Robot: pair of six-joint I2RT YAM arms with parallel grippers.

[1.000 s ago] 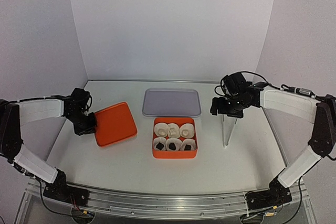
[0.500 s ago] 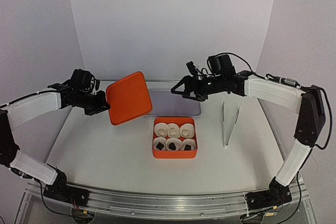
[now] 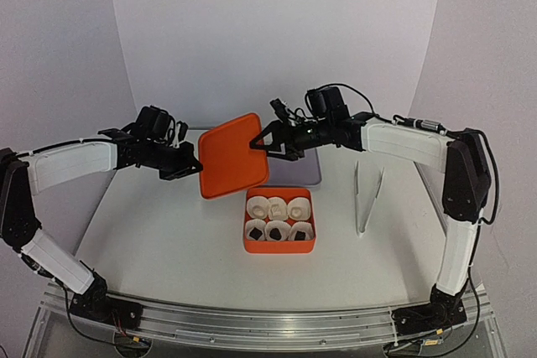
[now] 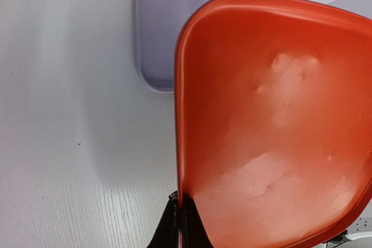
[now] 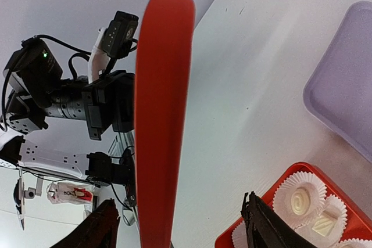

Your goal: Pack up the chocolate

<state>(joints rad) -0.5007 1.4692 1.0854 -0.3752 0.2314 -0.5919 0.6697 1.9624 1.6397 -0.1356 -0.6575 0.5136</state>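
Left wrist | left gripper [image 4: 179, 226], mostly cropped, clamps orange lid [image 4: 273, 132] at rim | right gripper [image 5: 180, 204] not visible

Bright diffuse light casts soft shadows on the table [image 4: 58, 143], pale sheen on the orange lid [image 4: 279, 143]

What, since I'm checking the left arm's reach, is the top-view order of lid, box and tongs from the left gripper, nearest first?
1. lid, held in the left gripper.
2. box, centre table, to its right.
3. tongs, far right side.
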